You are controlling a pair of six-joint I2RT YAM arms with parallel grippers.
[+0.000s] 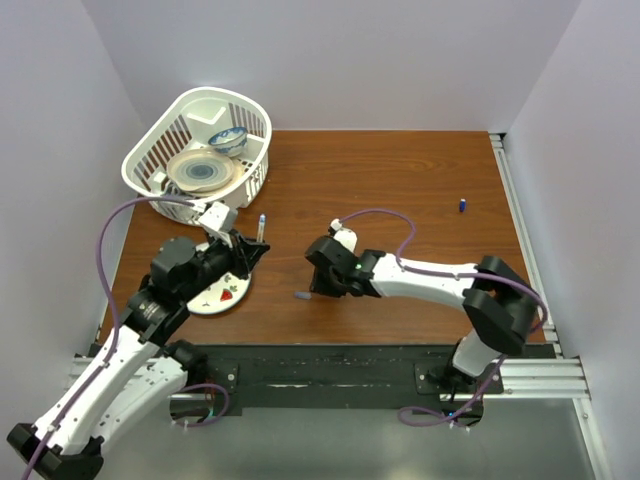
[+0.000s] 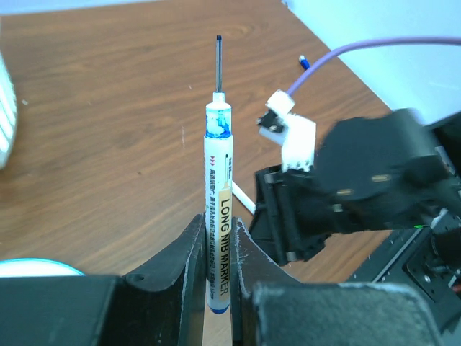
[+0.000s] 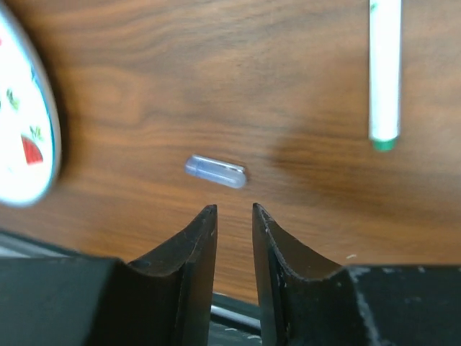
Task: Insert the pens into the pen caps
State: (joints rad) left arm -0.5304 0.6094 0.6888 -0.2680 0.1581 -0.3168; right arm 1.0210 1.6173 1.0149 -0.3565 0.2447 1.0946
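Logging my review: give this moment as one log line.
left gripper: shut on pen | right gripper: open, by grey cap, not touching | pen uncapped

Smooth wood-grain desk (image 1: 400, 180), low sheen, glossy white plastic pen (image 2: 217, 216) with printed label, translucent grey-purple plastic cap (image 3: 215, 171), smooth, white slatted plastic basket (image 1: 170, 135), matt black plastic fingers (image 3: 193, 252) on right hand (image 3: 234, 210)

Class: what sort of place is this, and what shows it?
Probably a robotics lab test cell: left arm and right arm bolted at a wooden table, plain white walls boxing it in, staged props like a dish basket.
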